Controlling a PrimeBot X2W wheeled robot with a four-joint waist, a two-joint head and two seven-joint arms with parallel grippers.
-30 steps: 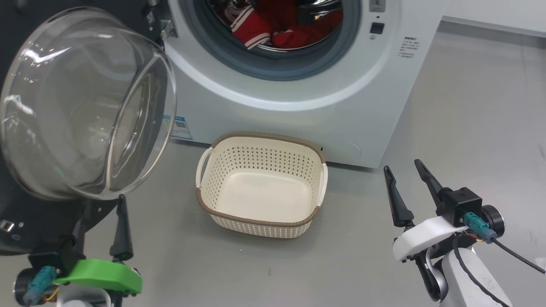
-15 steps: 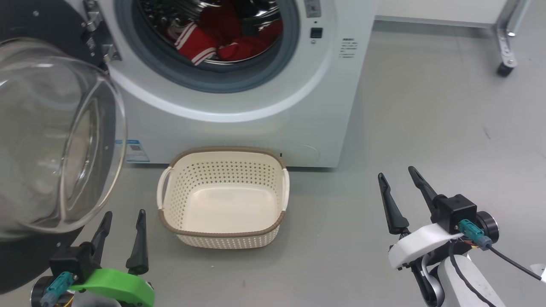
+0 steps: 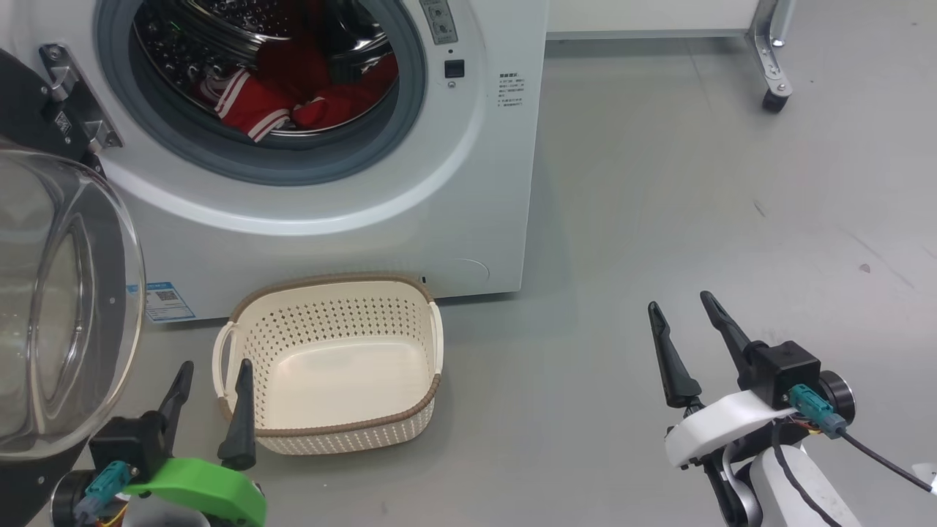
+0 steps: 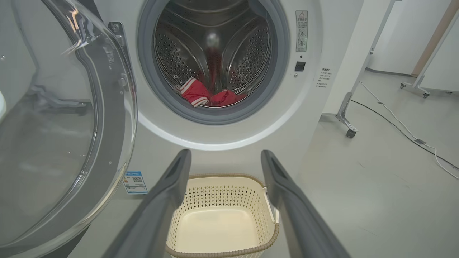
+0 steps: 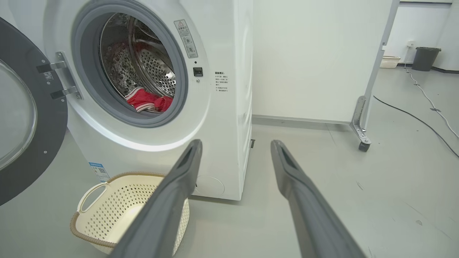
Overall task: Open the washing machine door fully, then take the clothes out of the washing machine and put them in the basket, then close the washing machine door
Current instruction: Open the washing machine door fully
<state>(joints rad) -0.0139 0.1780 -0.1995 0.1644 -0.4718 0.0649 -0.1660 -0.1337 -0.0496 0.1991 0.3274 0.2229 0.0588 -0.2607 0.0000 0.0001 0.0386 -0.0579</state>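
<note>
- Since a second ago the head camera has swung to the robot's right, so the washing machine and the basket sit further left in the head view; that is the camera, not the things; the left fingers, then tucked under the washing machine door, now stand clear of it.
- Head view: door swung wide out on its hinge; the clothes lie low at the front of the drum; basket empty on the floor just before the machine; left fingers spread wide and empty by the basket's near left corner; right fingers equally spread and empty, well off to the right.
- Left wrist view: fingers frame the basket, drum mouth straight above; probably the better arm for the reach; go in low over the grey ring, keeping off the glass bowl at the left.
- Right wrist view: clothes seen at a slant; close deep on the bunched fabric, not on a striped edge; lift clear of the lip before lowering to the basket.
</note>
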